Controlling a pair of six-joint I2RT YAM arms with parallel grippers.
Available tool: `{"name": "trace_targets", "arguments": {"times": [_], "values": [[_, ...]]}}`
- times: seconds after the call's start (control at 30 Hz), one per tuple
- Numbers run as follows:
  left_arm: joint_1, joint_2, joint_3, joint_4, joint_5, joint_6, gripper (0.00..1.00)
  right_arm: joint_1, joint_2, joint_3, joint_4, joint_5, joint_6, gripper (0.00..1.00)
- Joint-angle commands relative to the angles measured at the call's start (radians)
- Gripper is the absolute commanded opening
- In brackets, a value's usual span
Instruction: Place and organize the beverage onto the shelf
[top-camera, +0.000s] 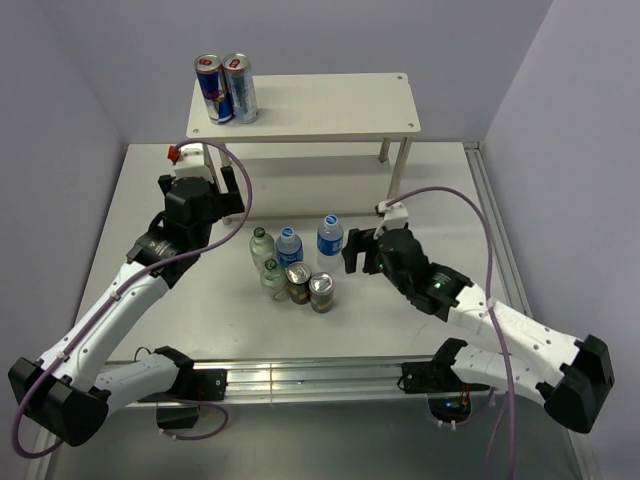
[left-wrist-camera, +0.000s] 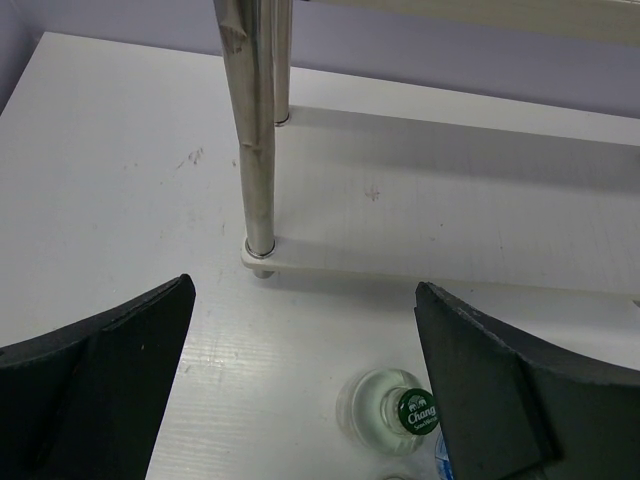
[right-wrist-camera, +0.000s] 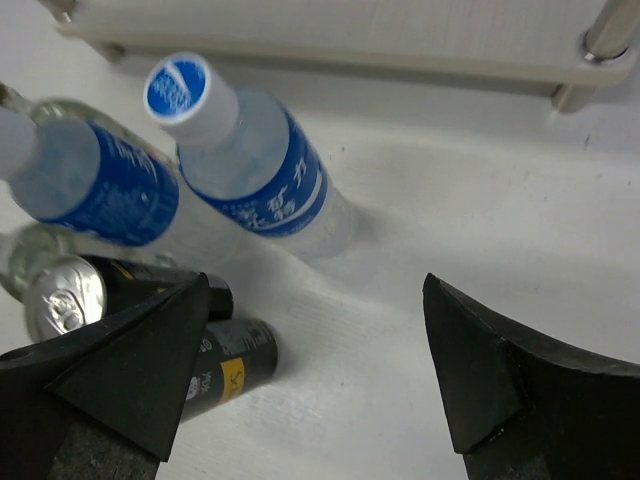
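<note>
at mid-table: we see six drinks standing bunched upright, none of them on the shelf (top-camera: 320, 105)
shelf: cream two-tier rack at 12 o'clock on the table (top-camera: 140, 230), with metal legs and a lower board resting just above the surface
left gripper (top-camera: 198, 175): its fingers (left-wrist-camera: 100, 400) are spread wide, holding and touching nothing; it hangs at 10 o'clock of the bunch, facing the shelf's near-left leg (left-wrist-camera: 255, 130)
right gripper (top-camera: 355, 250): its fingers (right-wrist-camera: 520, 400) are spread wide and empty; it sits at 3 o'clock of the bunch, just beside a blue-labelled bottle, with bare table between the two fingers
blue-labelled bottles (top-camera: 330, 237): two clear bottles at the 12 to 1 o'clock side of the bunch; white characters on the blue band, which we cannot read; the white cap carries a round blue print
green-capped bottles (top-camera: 262, 243): two, at the 9 to 10 o'clock side; one cap reads "chang" in the left wrist view
dark cans (top-camera: 322, 292): two with silver tops, at 5 to 6 o'clock; a small yellow mark on one side, print too small for us
tall cans (top-camera: 226, 88): two in blue and silver with red marks, at the top board's 9 o'clock end
surface: white, faintly scuffed, with a metal rail (top-camera: 300, 375) along the 6 o'clock edge
room: pale lilac walls (top-camera: 90, 60) close around the table
</note>
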Motion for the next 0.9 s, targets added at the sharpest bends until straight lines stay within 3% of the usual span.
{"name": "trace_targets", "arguments": {"times": [0.0, 0.4, 0.87], "values": [[0.006, 0.008, 0.019, 0.034, 0.014, 0.009, 0.99, 0.1, 0.057, 0.065, -0.012, 0.186, -0.011, 0.93], [0.008, -0.019, -0.003, 0.054, -0.047, 0.019, 0.99, 0.113, 0.118, -0.036, 0.209, 0.155, -0.022, 0.93], [0.006, -0.028, -0.018, 0.062, -0.087, 0.021, 0.99, 0.111, 0.368, 0.01, 0.399, 0.248, -0.028, 0.92]]}}
